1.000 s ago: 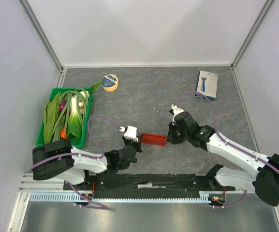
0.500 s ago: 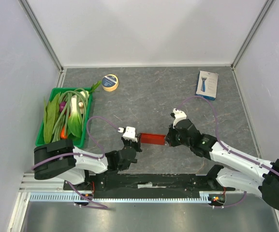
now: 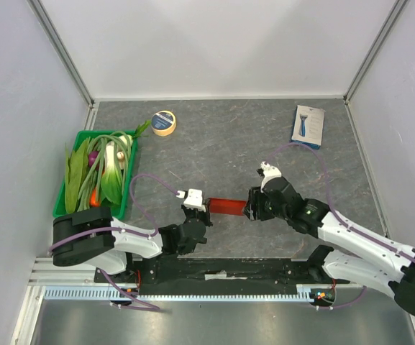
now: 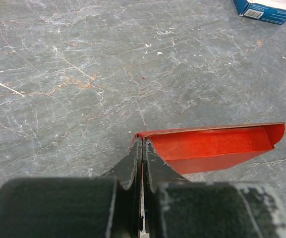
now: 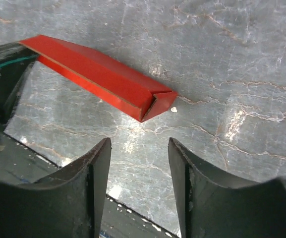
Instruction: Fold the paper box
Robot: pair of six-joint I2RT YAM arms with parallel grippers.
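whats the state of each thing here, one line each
paper box: partly folded, long and narrow, one end pinched
left gripper: fingers shut on the paper box
right gripper: fingers open, holding nothing, near the other end
blue box: closed, lying flat
tape: lying flat
tray: full of greens

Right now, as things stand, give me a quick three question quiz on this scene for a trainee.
1. True or false: the right gripper is clamped on the paper box.
2. Which one holds the box's end? A) the left gripper B) the right gripper C) neither
3. Fill in: the green tray holds leafy ____.
Key: 1 false, it stands open, clear of the box. 2 A. 3 vegetables.
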